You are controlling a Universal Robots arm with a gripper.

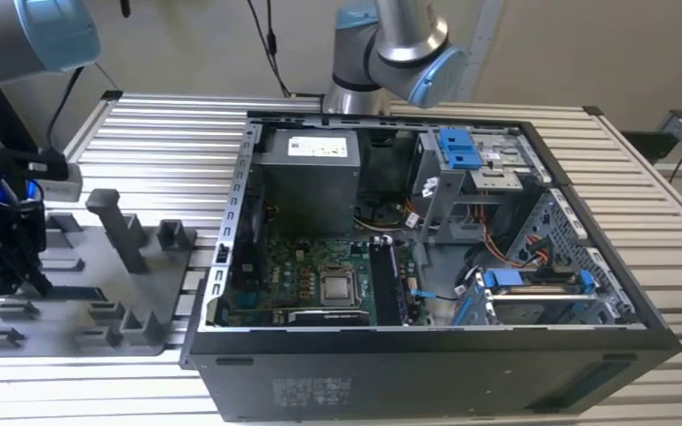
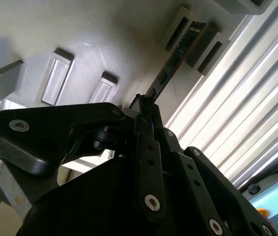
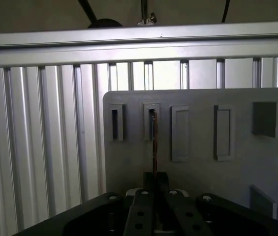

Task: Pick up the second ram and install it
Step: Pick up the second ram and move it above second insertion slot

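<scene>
1. At the exterior view's left, the gripper (image 1: 31, 282) hung low over a gray fixture plate (image 1: 92, 342) that lay on the slatted metal table (image 1: 152, 133).
2. In both wrist views, the gripper (image 3: 155, 179) (image 2: 143, 105) had its black fingers (image 3: 162, 181) pressed together on the near end of the second ram (image 3: 154, 142), pinching it from both flat sides.
3. In the second wrist view, the second ram (image 2: 175, 59) was held in the air above the fixture plate (image 2: 104, 29), running away from the fingertips, with its far end free above two gray slotted blocks (image 2: 212, 46).
4. In the first wrist view, the stick appeared edge-on as a thin dark line, its far end above one slotted block (image 3: 152, 120), second in a row of similar blocks on the fixture plate (image 3: 198, 177).
5. In the exterior view, the open computer case (image 1: 436, 373) lay just beside the fixture plate, toward the view's right, with its motherboard (image 1: 305, 284) exposed and blue drive latches (image 1: 465, 149) near the far side.
6. The gripper and the ram were well apart from the motherboard.
</scene>
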